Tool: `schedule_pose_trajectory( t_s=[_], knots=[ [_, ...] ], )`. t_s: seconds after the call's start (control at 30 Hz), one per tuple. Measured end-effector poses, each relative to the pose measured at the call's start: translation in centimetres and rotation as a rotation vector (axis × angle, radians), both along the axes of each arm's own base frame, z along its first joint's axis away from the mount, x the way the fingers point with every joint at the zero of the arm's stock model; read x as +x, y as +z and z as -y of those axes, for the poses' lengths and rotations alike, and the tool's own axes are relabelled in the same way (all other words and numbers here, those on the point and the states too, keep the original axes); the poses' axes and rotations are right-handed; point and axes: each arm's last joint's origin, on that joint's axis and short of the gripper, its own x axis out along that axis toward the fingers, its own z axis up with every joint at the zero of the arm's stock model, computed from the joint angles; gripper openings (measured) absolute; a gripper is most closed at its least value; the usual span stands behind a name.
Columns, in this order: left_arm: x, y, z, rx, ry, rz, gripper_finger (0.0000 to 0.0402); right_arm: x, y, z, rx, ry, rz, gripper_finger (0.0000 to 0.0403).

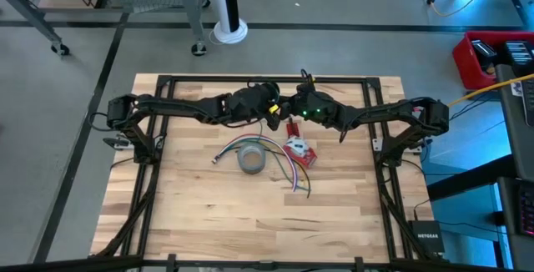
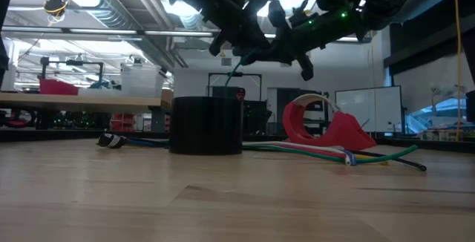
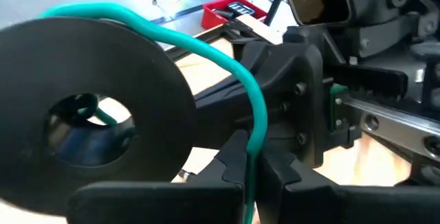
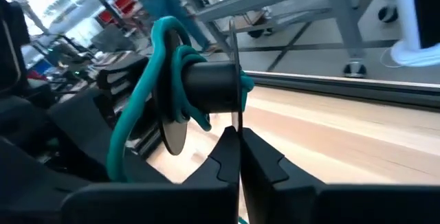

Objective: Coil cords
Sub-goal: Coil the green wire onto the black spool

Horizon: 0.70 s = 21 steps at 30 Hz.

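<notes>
So, starting with the biggest thing, the wooden table [image 1: 250, 214] lies under both of my arms, which reach in from either side and meet above its far middle. My left gripper [image 1: 269, 108] and my right gripper [image 1: 294, 110] hang close together there, raised off the wood, as the low view shows.

On the boards just in front of them I see the grey tape roll [image 1: 252, 158], flat on its side, with a red tape holder [image 1: 299, 152] just beside it toward my right arm. 1 bundle of loose wires [image 1: 288, 174] in several colours runs between and past these 2, and a cable with a metal plug [image 1: 219, 158] pokes out on the roll's other side.

My right wrist view shows a black spool [image 4: 206, 86] standing right in front of the fingers. The green cord [image 4: 165, 80] is wrapped about its core in 2 or 3 turns and hangs down off the flange. My right fingers [image 4: 223, 157] are pressed together, pinching the thin edge of the spool's near flange [image 4: 235, 80].

From my left wrist the same spool shows flat-on as a dark disc [image 3: 89, 107], with the cord [image 3: 254, 107] running over its rim and down into my left fingers [image 3: 234, 165], which are squeezed shut on it.
</notes>
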Motion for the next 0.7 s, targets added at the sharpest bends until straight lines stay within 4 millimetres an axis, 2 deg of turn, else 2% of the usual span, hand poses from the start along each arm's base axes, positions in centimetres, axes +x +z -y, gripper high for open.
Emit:
schedule_pose_trajectory(
  t_s=[0.27,0.5,0.7],
  knots=[
    [0.2,-0.6,0.0,-0.005,0.0,-0.02,0.0002,0.0,-0.2,-0.1,0.026,0.033,-0.004,0.0003],
    [0.2,-0.9,0.9,0.025,-0.023,-0.088,0.0004,0.1,-0.1,-0.2,0.027,0.059,0.013,0.0003],
    [0.5,-1.3,2.2,0.19,-0.031,-0.161,0.0005,0.1,0.5,-0.1,0.028,0.086,0.054,0.0003]
  ],
)
